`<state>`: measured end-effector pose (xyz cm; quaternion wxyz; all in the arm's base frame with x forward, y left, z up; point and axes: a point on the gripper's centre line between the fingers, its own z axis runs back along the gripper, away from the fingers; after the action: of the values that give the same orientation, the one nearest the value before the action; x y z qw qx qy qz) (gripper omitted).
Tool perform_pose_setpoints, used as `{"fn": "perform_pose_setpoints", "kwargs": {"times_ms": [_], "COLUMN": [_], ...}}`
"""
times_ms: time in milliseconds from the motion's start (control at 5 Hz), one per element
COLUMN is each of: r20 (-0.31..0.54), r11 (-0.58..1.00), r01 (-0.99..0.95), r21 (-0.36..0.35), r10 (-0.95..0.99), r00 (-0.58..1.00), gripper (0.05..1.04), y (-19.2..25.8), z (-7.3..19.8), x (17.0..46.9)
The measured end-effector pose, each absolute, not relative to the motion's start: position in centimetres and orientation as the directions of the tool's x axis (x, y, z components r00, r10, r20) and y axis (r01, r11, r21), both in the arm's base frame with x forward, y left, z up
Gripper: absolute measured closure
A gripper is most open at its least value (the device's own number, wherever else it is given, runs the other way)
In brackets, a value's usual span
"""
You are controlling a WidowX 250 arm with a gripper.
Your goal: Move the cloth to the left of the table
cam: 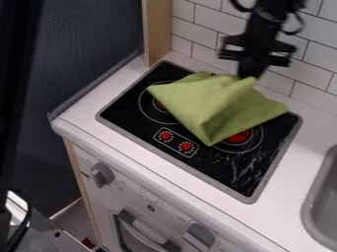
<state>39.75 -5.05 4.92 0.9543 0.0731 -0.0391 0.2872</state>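
The cloth (214, 101) at centre looks matt and soft — the stovetop (240, 170) smooth and glossy, its rim (197, 174) dull metal. Upper left, wood post (158, 29); upper right, smooth, glazed-looking tiles (321, 61) — lower right, satiny metal sink (322, 202).

texts: none legible | labels: none legible | brands: none legible | numbers, signs: none legible
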Motion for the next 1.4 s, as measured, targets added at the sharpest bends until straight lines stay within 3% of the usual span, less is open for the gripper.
{"fn": "perform_pose_setpoints", "kwargs": {"times_ms": [200, 400, 600, 800, 1000, 1200, 1400], "r20": [0.151, 0.131, 0.128, 0.207, 0.327, 0.352, 0.289], "r11": [0.857, 0.889, 0.884, 0.923, 0.95, 0.966, 0.955], "r01": [-0.506, -0.455, -0.465, -0.383, -0.289, -0.172, -0.27], "r21": [0.1, 0.045, 0.043, -0.02, -0.119, -0.193, -0.125], "r10": [0.489, 0.447, 0.457, 0.379, 0.312, 0.231, 0.296], "r00": [0.859, 0.885, 0.88, 0.902, 0.892, 0.907, 0.91], "gripper": [1.033, 1.015, 0.874, 0.628, 0.315, 0.083, 0.08], "y": [-8.1, -10.0, -10.0, -10.1, -11.5, -13.1, -11.8], "z": [5.1, 3.5, 2.7, 4.6, 7.5, 9.0, 11.6], "x": [39.8, 40.8, 40.5, 40.4, 41.0, 41.5, 41.5]}}
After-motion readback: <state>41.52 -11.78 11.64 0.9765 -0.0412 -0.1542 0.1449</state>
